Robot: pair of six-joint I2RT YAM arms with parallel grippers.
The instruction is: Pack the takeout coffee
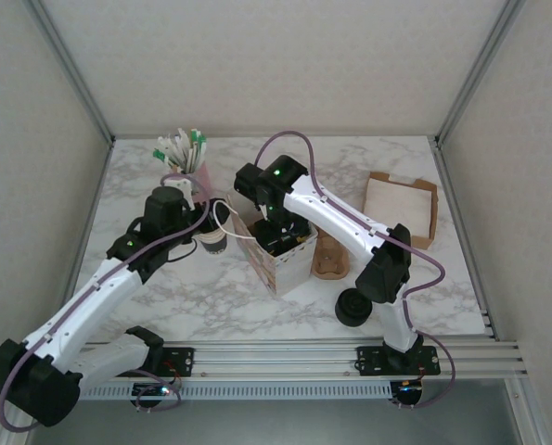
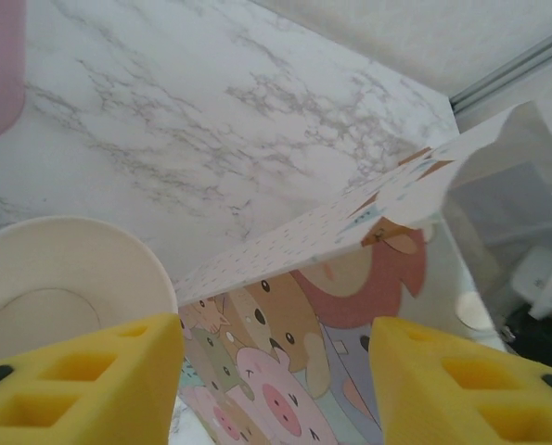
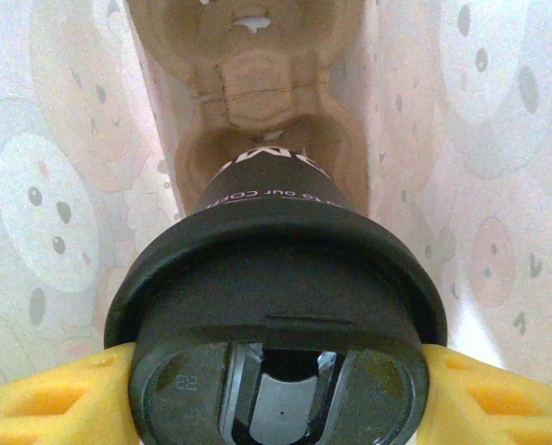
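Our right gripper (image 3: 276,394) clamps the black-lidded dark paper takeout coffee (image 3: 276,278) inside the animal-print paper bag (image 3: 44,139), above a moulded brown pulp carrier (image 3: 257,93). Released off-centre, it could miss the well and tip. Our left gripper (image 2: 276,371), fingers apart, hovers at the bag's wall and might crumple it.

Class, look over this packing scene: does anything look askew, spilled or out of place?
Nothing spilled. The paper bag sits skewed to the table edges, and a lidless cup stands beside it.
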